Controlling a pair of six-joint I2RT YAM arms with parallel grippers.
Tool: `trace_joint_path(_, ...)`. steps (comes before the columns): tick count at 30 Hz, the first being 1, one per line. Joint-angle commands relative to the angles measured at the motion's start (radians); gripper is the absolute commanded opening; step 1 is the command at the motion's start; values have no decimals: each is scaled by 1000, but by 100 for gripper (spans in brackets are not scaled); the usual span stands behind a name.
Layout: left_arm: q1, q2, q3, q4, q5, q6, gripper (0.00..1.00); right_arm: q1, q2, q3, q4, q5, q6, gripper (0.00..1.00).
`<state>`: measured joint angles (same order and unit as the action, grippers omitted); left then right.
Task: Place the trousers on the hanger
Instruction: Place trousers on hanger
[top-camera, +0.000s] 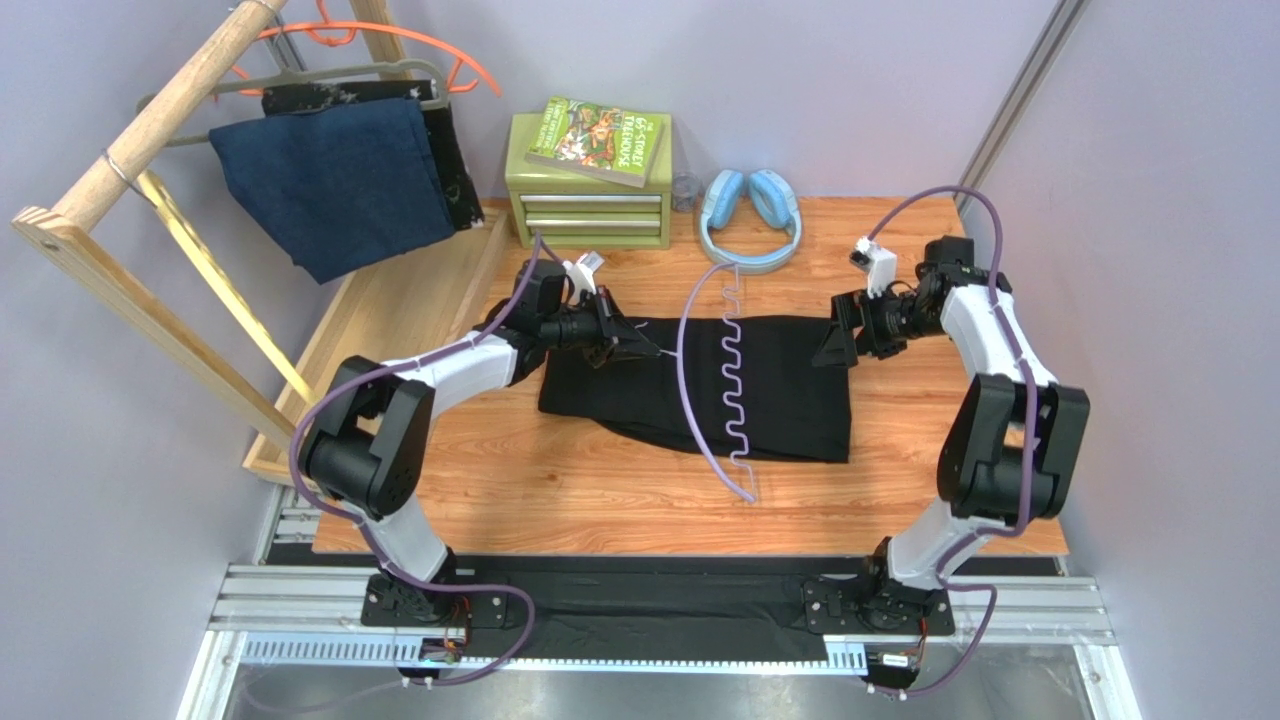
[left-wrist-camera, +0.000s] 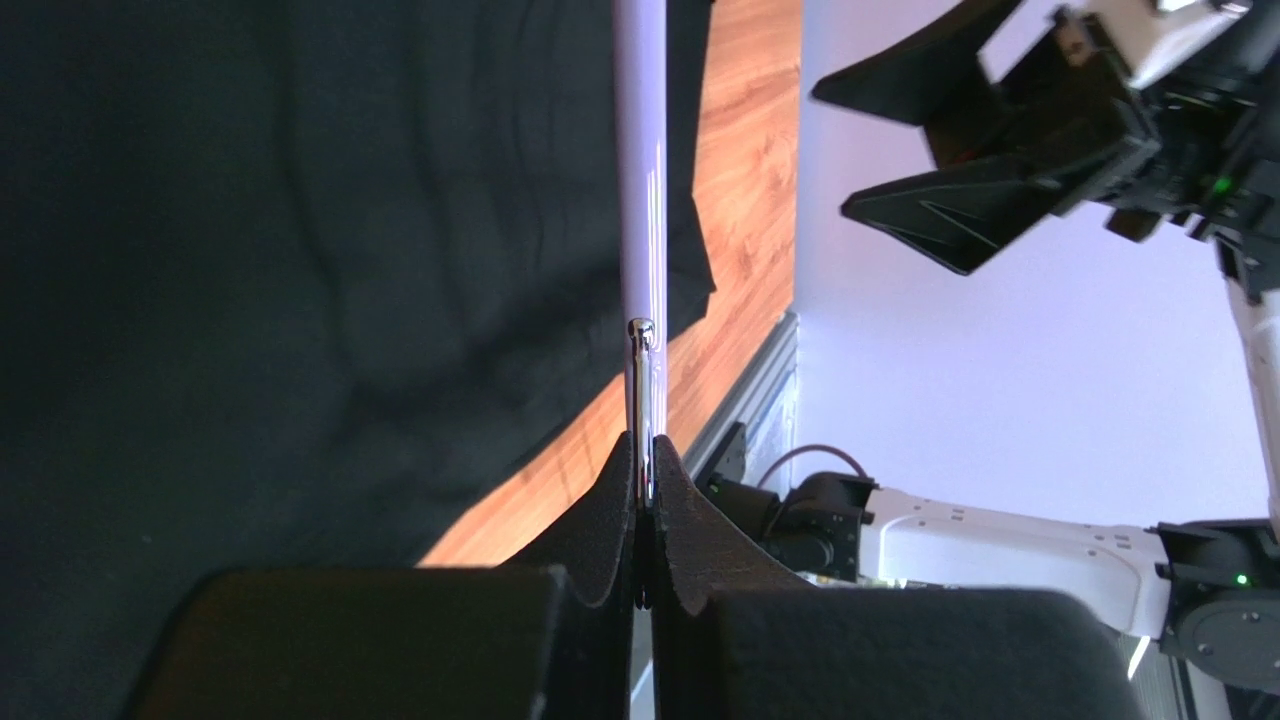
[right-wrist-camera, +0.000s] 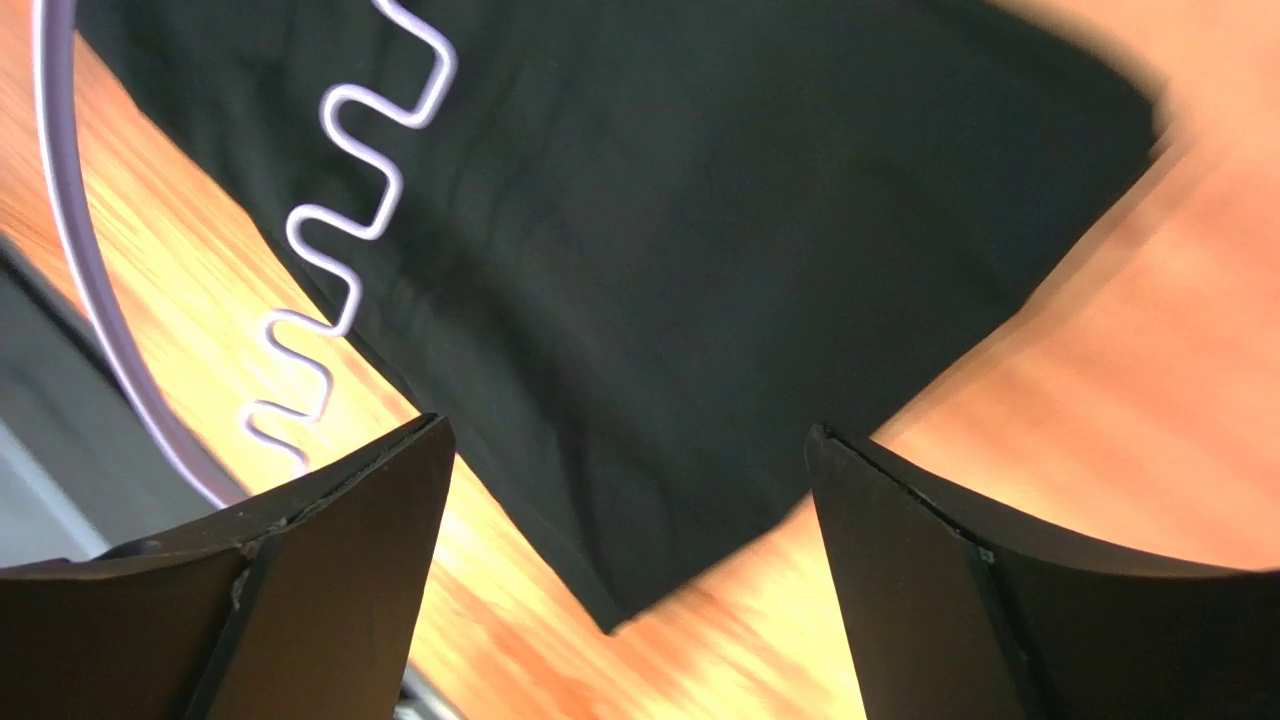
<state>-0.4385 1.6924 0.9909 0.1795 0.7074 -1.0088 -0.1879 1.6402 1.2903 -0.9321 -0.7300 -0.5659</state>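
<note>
The black trousers (top-camera: 781, 398) lie folded flat on the wooden table (top-camera: 526, 465). The lavender hanger (top-camera: 732, 375) is held in the air above them, its wavy arm over the cloth and its curved arm reaching past the front edge. My left gripper (top-camera: 639, 342) is at the trousers' left end, shut on the hanger's thin metal hook. In the left wrist view (left-wrist-camera: 643, 465) the hanger (left-wrist-camera: 643, 180) runs straight up from the jaws over the trousers (left-wrist-camera: 301, 270). My right gripper (top-camera: 831, 342) is open and empty above the trousers' right edge. In its own view (right-wrist-camera: 628, 432) a corner of the trousers (right-wrist-camera: 721, 255) lies between the fingers, with the hanger (right-wrist-camera: 353, 225) to the left.
A wooden rack (top-camera: 135, 143) stands at the far left with a navy garment (top-camera: 338, 180), an orange hanger (top-camera: 436, 60) and a grey hanger (top-camera: 248, 90). A green drawer box (top-camera: 589, 203) with a book on it and blue headphones (top-camera: 751, 218) sit at the back.
</note>
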Motion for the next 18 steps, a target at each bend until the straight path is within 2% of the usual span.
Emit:
trace_joint_path(1, 18, 27, 40, 49, 30, 9, 0, -50, 102, 26, 36, -43, 257, 92)
trace_joint_path(4, 24, 42, 26, 48, 26, 18, 0, -68, 150, 27, 49, -25, 311, 87)
trace_joint_path(7, 27, 46, 28, 37, 21, 30, 0, -71, 149, -6, 27, -46, 270, 64)
trace_joint_path(8, 26, 43, 26, 32, 20, 35, 0, -70, 135, -22, 23, -43, 262, 48)
trace_joint_path(10, 27, 32, 22, 15, 4, 50, 0, -68, 129, -55, 15, -25, 250, 40)
trace_joint_path(14, 27, 35, 8, 8, 6, 59, 0, -70, 135, -78, 53, 38, 280, 55)
trace_joint_path(18, 27, 35, 11, -12, -8, 84, 0, -73, 159, -66, 95, 130, 354, 59)
